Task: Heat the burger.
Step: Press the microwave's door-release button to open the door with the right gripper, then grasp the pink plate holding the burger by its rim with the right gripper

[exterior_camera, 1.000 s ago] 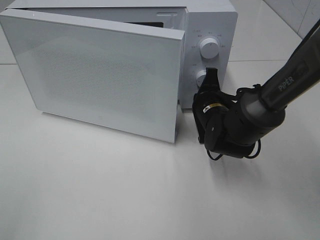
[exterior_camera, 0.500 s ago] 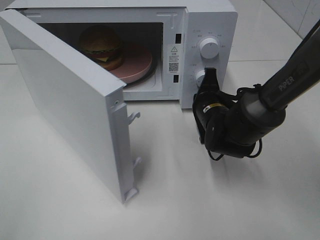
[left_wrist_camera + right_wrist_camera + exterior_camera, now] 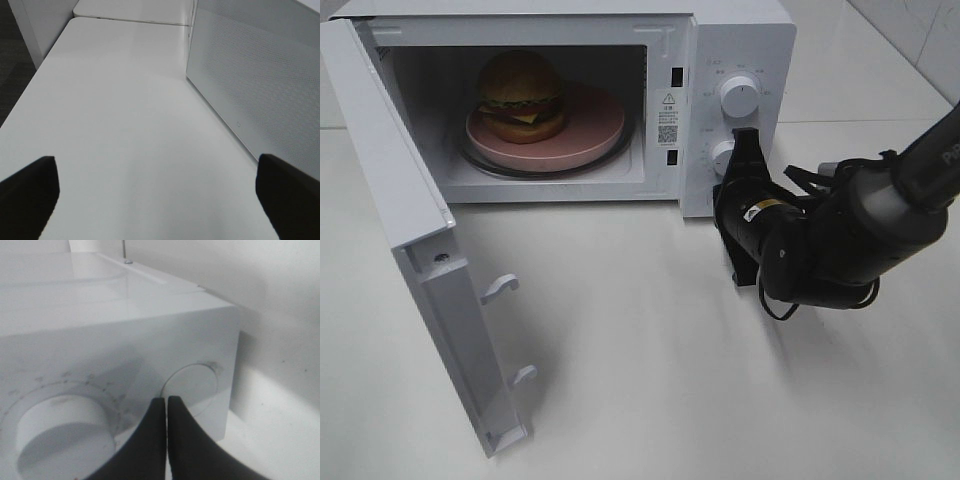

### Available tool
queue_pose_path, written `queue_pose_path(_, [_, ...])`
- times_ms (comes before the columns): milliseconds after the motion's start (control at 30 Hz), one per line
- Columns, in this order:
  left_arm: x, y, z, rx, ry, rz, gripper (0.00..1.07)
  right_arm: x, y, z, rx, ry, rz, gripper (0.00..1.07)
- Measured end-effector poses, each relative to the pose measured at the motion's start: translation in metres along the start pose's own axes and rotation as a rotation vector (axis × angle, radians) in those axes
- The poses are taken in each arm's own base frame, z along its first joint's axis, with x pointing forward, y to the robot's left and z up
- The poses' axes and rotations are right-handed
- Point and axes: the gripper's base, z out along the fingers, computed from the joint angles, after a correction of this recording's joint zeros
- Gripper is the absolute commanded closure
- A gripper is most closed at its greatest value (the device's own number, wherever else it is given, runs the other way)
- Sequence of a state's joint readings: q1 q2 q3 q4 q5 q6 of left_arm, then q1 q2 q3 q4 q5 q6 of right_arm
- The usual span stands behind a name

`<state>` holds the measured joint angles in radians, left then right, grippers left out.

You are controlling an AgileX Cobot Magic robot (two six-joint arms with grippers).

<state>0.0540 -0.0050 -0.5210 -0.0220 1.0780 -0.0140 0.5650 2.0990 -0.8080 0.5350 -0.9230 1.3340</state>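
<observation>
While burger (image 3: 521, 95) sits in microwave (image 3: 740, 40), closed end effector (image 3: 746, 138) seemingly touches door button.

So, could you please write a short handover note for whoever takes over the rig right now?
Left end effector: open, empty, looking along the table beside the open door.
Right end effector: shut, holding nothing, tip at the door button of the microwave.
Burger: on the pink plate inside the microwave.
Done: burger is loaded.
Left: probably shut the door and set the knobs to heat. Whether it has already been heated cannot be told.
</observation>
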Motion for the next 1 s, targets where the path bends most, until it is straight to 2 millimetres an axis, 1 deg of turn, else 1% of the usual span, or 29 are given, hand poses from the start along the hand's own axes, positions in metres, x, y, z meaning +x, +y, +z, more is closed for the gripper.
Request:
queue_pose_path(100, [0.0, 0.0, 0.0, 0.0, 0.0, 0.0, 0.06, -0.001, 0.001, -0.004, -0.001, 0.008, -0.005, 1.07])
queue_pose_path(167, [0.0, 0.0, 0.0, 0.0, 0.0, 0.0, 0.06, -0.006, 0.0, -0.018, 0.011, 0.011, -0.016, 1.07])
queue_pose_path(200, [0.0, 0.0, 0.0, 0.0, 0.0, 0.0, 0.06, -0.006, 0.0, -0.018, 0.011, 0.011, -0.016, 1.07])
queue_pose_path(267, [0.0, 0.0, 0.0, 0.0, 0.0, 0.0, 0.06, -0.009, 0.0, -0.03, 0.027, 0.029, -0.03, 1.07])
queue_pose_path(300, [0.0, 0.0, 0.0, 0.0, 0.0, 0.0, 0.06, -0.009, 0.0, -0.03, 0.027, 0.029, -0.03, 1.07])
queue_pose_path(367, [0.0, 0.0, 0.0, 0.0, 0.0, 0.0, 0.06, -0.011, 0.002, -0.043, 0.056, 0.061, -0.049, 1.07])
queue_pose_path(400, [0.0, 0.0, 0.0, 0.0, 0.0, 0.0, 0.06, -0.011, 0.002, -0.043, 0.056, 0.061, -0.049, 1.07])
queue_pose_path(433, [0.0, 0.0, 0.0, 0.0, 0.0, 0.0, 0.06, -0.013, 0.003, -0.052, 0.073, 0.076, -0.064, 1.07])
queue_pose_path(467, [0.0, 0.0, 0.0, 0.0, 0.0, 0.0, 0.06, -0.013, 0.003, -0.052, 0.073, 0.076, -0.064, 1.07])
queue_pose_path(500, [0.0, 0.0, 0.0, 0.0, 0.0, 0.0, 0.06, -0.014, 0.004, -0.057, 0.079, 0.084, -0.077, 1.07])
queue_pose_path(533, [0.0, 0.0, 0.0, 0.0, 0.0, 0.0, 0.06, -0.017, 0.005, -0.066, 0.082, 0.092, -0.095, 1.07])
queue_pose_path(567, [0.0, 0.0, 0.0, 0.0, 0.0, 0.0, 0.06, -0.017, 0.005, -0.066, 0.082, 0.092, -0.095, 1.07])
queue_pose_path(633, [0.0, 0.0, 0.0, 0.0, 0.0, 0.0, 0.06, -0.02, 0.009, -0.079, 0.087, 0.104, -0.127, 1.07])
queue_pose_path(667, [0.0, 0.0, 0.0, 0.0, 0.0, 0.0, 0.06, -0.02, 0.009, -0.079, 0.087, 0.104, -0.127, 1.07])
queue_pose_path(700, [0.0, 0.0, 0.0, 0.0, 0.0, 0.0, 0.06, -0.022, 0.013, -0.088, 0.088, 0.115, -0.16, 1.07])
queue_pose_path(767, [0.0, 0.0, 0.0, 0.0, 0.0, 0.0, 0.06, -0.023, 0.015, -0.091, 0.088, 0.121, -0.18, 1.07])
queue_pose_path(800, [0.0, 0.0, 0.0, 0.0, 0.0, 0.0, 0.06, -0.024, 0.02, -0.1, 0.092, 0.141, -0.23, 1.07])
queue_pose_path(867, [0.0, 0.0, 0.0, 0.0, 0.0, 0.0, 0.06, -0.024, 0.021, -0.103, 0.102, 0.153, -0.254, 1.07])
queue_pose_path(900, [0.0, 0.0, 0.0, 0.0, 0.0, 0.0, 0.06, -0.024, 0.028, -0.11, 0.103, 0.178, -0.315, 1.07])
queue_pose_path(933, [0.0, 0.0, 0.0, 0.0, 0.0, 0.0, 0.06, -0.024, 0.028, -0.11, 0.103, 0.178, -0.315, 1.07])
queue_pose_path(967, [0.0, 0.0, 0.0, 0.0, 0.0, 0.0, 0.06, -0.024, 0.032, -0.117, 0.106, 0.206, -0.391, 1.07])
queue_pose_path(1000, [0.0, 0.0, 0.0, 0.0, 0.0, 0.0, 0.06, -0.024, 0.032, -0.117, 0.106, 0.206, -0.391, 1.07])
